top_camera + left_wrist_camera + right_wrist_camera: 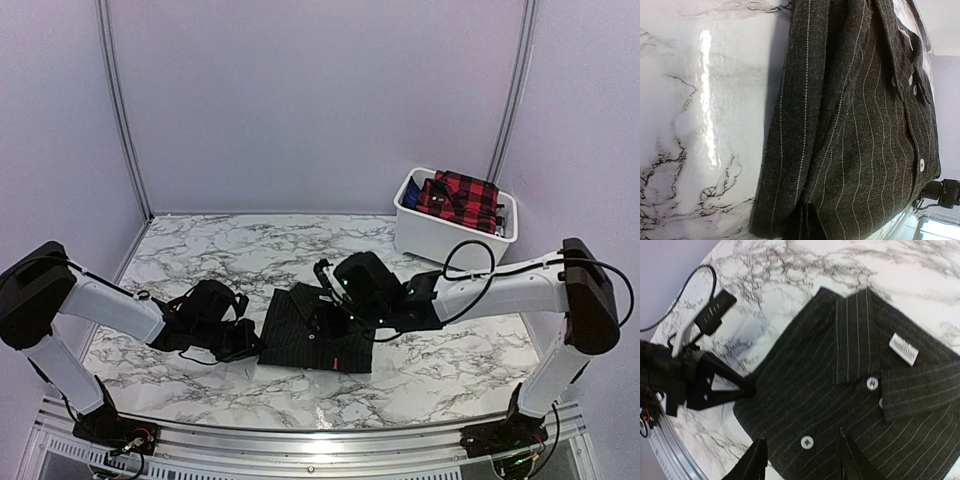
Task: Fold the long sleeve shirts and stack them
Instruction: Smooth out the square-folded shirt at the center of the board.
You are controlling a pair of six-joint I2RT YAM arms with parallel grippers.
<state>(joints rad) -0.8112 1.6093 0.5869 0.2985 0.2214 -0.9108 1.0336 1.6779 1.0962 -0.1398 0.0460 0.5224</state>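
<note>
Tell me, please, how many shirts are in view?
2: the black pinstriped shirt folded on the table; the red plaid shirt in the white bin, where others may be hidden.

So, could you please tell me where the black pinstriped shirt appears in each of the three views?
Top external: the pinstriped shirt lies low at centre.
Left wrist: the pinstriped shirt fills the right half.
Right wrist: the pinstriped shirt fills the centre and right.
Shared landmark: the marble table under it.
</note>
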